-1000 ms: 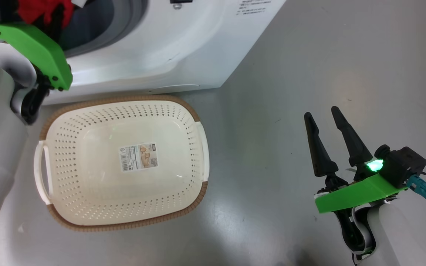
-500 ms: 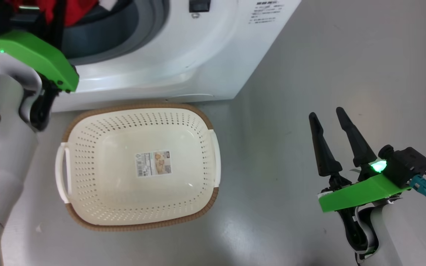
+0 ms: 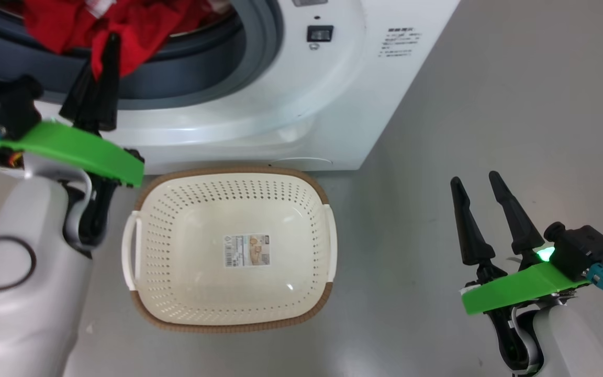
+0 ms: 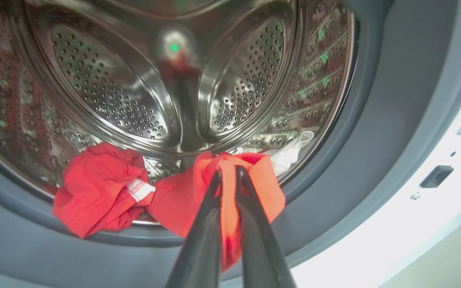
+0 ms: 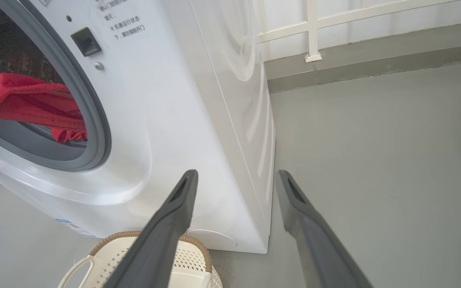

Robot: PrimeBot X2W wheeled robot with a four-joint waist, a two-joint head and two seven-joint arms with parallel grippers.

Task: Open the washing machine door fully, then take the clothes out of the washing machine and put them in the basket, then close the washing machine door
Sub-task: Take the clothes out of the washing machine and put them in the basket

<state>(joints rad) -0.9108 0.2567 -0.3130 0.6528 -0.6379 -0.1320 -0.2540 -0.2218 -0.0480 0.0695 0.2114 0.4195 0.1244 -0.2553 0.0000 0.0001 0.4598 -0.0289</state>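
The left gripper [image 4: 227, 172] is pinched shut on a red garment [image 4: 174, 200] at the washing machine [image 3: 333, 104] mouth. The basket [image 3: 228, 171] sits below that mouth, nearest this arm. The right gripper [image 3: 474, 178] is wide and empty.

Left gripper [image 4: 227, 172] clamped tight, right gripper [image 3: 475, 178] spread wide

Chinese print [image 5: 128, 25] on washing machine [image 5: 198, 120], perhaps 请勿强制开门, basket sticker [image 3: 246, 250] unreadable
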